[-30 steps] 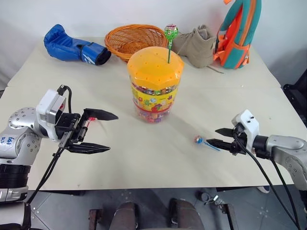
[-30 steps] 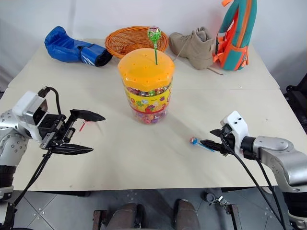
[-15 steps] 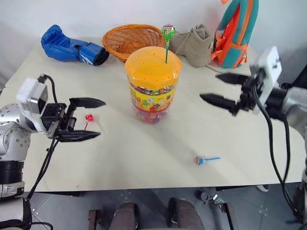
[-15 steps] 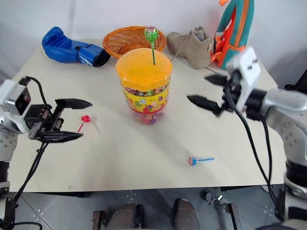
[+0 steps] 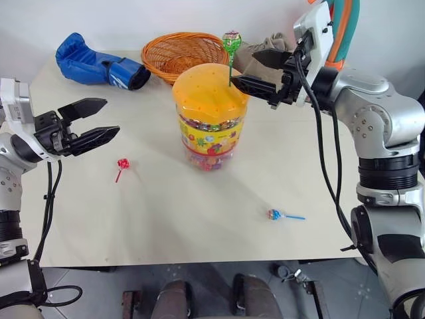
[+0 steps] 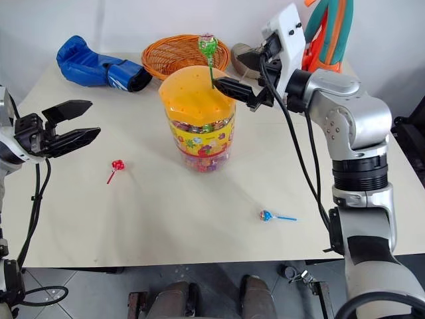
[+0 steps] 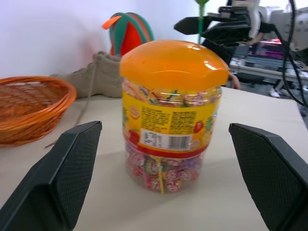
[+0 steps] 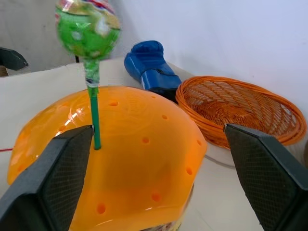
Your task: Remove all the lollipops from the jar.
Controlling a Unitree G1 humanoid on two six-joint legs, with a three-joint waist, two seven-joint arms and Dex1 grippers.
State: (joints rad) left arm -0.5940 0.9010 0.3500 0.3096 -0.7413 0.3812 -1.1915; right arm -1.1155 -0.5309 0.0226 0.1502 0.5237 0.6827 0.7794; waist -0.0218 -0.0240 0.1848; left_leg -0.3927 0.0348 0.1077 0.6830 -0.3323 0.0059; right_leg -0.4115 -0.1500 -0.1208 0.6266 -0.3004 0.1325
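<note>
The jar (image 5: 211,109), a clear cylinder with an orange dotted lid, stands mid-table. A green lollipop (image 5: 232,43) sticks upright out of its lid. My right gripper (image 5: 243,69) is open at lid height, its fingers to either side of the green lollipop's stick (image 8: 94,115) and apart from it. A red lollipop (image 5: 122,164) lies on the table left of the jar. A blue-red lollipop (image 5: 274,214) lies to the jar's front right. My left gripper (image 5: 111,115) hovers open and empty at the left, pointing toward the jar (image 7: 171,110).
An orange wicker basket (image 5: 187,54) sits behind the jar. A blue boxing glove (image 5: 99,63) lies at the back left. A tan boot (image 5: 272,60) and an orange-teal backpack (image 5: 335,33) stand at the back right. The table's front edge (image 5: 199,256) is near.
My right gripper rose from the table near the blue-red lollipop and swung left to the jar's lid. My left gripper drew back to the left, away from the red lollipop.
</note>
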